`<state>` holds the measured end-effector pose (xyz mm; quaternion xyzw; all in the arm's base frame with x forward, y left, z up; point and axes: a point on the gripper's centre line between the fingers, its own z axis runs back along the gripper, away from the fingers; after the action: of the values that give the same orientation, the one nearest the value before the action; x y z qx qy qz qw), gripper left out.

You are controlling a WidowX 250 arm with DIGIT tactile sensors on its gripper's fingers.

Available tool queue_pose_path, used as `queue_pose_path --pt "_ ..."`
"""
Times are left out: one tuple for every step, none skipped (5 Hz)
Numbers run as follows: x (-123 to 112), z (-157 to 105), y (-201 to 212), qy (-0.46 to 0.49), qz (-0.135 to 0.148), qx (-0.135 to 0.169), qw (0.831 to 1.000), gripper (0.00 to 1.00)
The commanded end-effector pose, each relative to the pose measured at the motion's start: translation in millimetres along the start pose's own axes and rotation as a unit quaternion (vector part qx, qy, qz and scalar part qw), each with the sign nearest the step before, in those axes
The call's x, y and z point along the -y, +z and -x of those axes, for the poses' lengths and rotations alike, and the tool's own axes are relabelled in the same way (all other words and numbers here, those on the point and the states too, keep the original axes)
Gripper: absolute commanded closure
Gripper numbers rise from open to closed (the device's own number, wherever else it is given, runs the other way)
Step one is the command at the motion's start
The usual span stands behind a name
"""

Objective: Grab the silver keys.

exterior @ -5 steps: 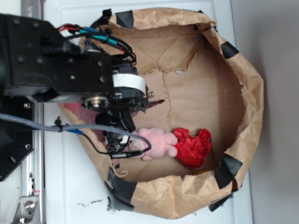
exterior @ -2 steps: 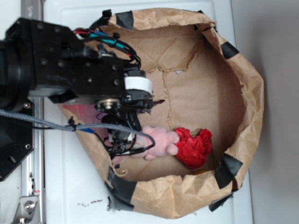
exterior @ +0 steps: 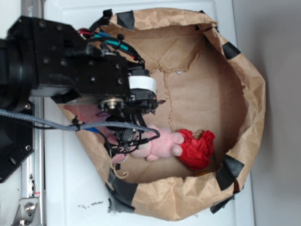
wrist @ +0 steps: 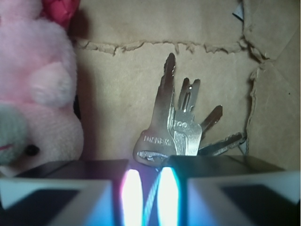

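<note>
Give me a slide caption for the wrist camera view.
Gripper nearly closed over the heads of the silver keys fanned on cardboard, pink plush bunny at left.

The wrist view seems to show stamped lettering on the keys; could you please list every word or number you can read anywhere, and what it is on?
"100" or similar: stamped on the head of the middle key of the silver keys; blurred, so uncertain.
A stamped word on the largest key's head: too blurred to read.
Pink plush bunny, cardboard floor, brown paper wall: no text.
Exterior view: nothing legible.
</note>
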<state>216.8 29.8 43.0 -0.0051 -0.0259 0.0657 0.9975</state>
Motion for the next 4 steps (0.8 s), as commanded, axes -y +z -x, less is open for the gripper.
queue_pose_path --pt "-9 -7 10 0.011 0.001 0.026 1.000 1.00" --pt "-11 -11 9 0.017 0.000 0.027 1.000 1.00" --pt "-12 -15 10 0.024 0.000 0.021 0.999 1.00" --pt "-14 -22 15 0.041 -0.003 0.020 0.999 1.00"
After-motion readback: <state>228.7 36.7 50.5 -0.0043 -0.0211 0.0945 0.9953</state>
